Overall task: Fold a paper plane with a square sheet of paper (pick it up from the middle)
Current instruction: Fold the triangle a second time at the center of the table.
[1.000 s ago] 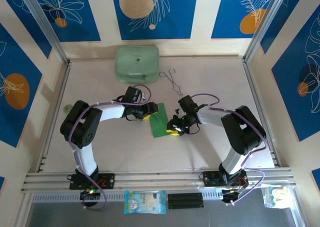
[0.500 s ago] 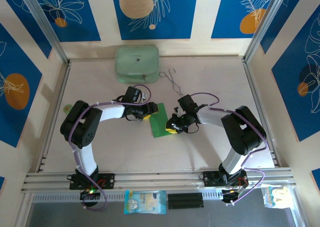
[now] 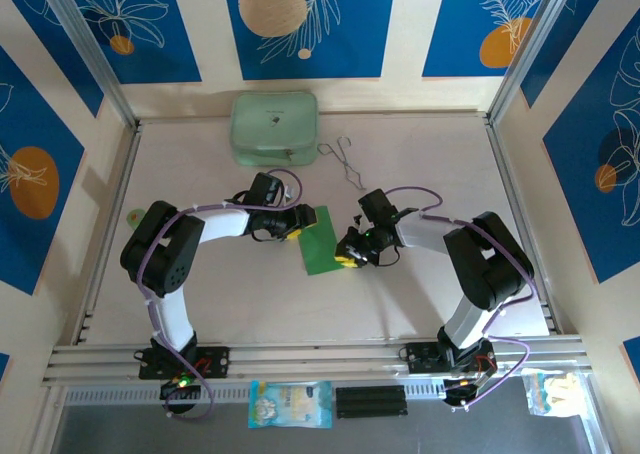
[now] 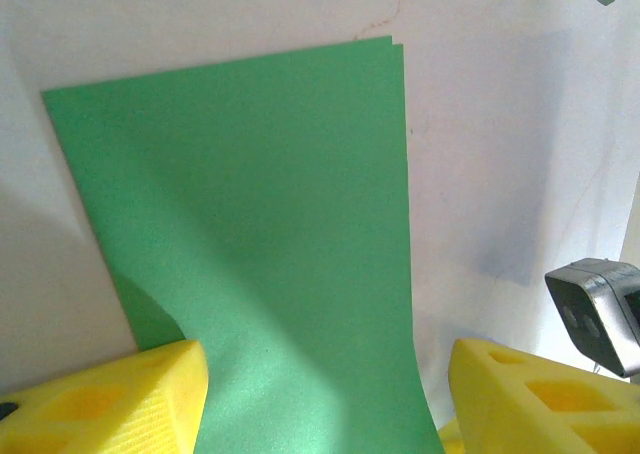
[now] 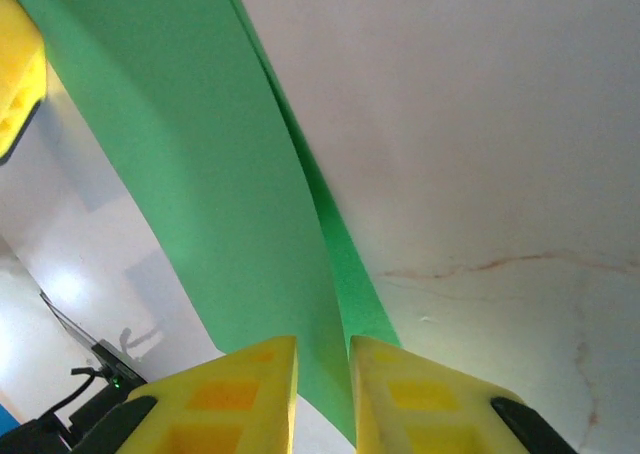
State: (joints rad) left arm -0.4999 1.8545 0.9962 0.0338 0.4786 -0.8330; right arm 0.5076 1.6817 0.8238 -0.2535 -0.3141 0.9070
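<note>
The paper (image 3: 320, 246) lies near the middle of the table (image 3: 250, 294), a narrow green strip running from 12 to 6 o'clock in the top view. The left gripper (image 3: 296, 230) sits at its 10 o'clock edge and the right gripper (image 3: 346, 261) at its 4 o'clock corner.

From the left wrist we see the paper (image 4: 270, 244) flat on the table. Two edges show at its 1 o'clock corner, so it is doubled over. The left gripper (image 4: 325, 404) stands wide open, with one yellow finger (image 4: 110, 399) on each side of the paper, and it grips nothing.

From the right wrist we see the right gripper (image 5: 322, 394) with its fingers (image 5: 235, 399) nearly together, closing on the top layer of the paper (image 5: 200, 174). That layer is raised off the bottom one, which stays on the table.

The case (image 3: 274, 127) sits at 11 o'clock from the paper, and the tongs (image 3: 345, 161) lie at 1 o'clock.
</note>
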